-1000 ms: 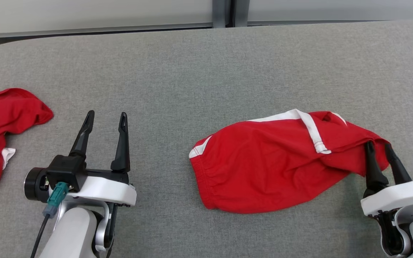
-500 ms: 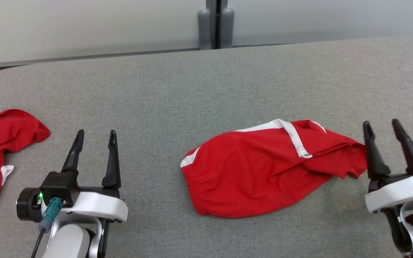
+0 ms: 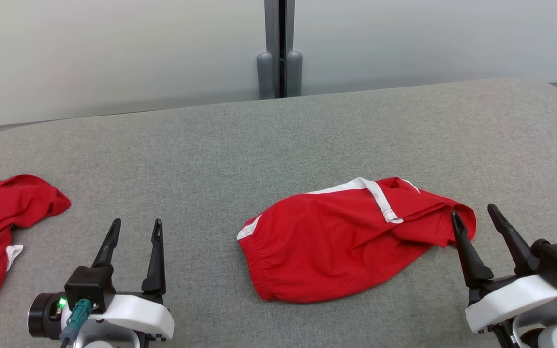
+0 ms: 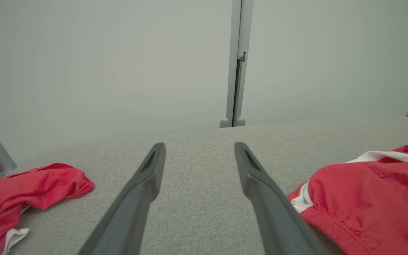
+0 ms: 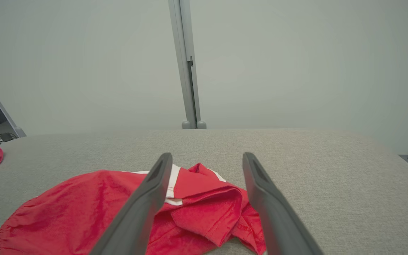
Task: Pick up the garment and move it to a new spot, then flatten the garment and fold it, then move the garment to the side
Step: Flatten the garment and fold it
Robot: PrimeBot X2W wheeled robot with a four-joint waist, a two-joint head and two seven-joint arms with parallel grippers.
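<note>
Red shorts (image 3: 336, 241): lying crumpled near the worktop (image 3: 278, 140) front edge, long axis running along it. My right jaws are standing open at their right end; left jaws open, well apart.

Soft, even, fairly bright light — only faint shadows lie on the grey table (image 3: 307, 135); head view is crisp, wrist views bow near their edges.

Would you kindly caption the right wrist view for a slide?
Open right pincer framing a crumpled red white-trimmed garment on a grey fabric-covered table.
</note>
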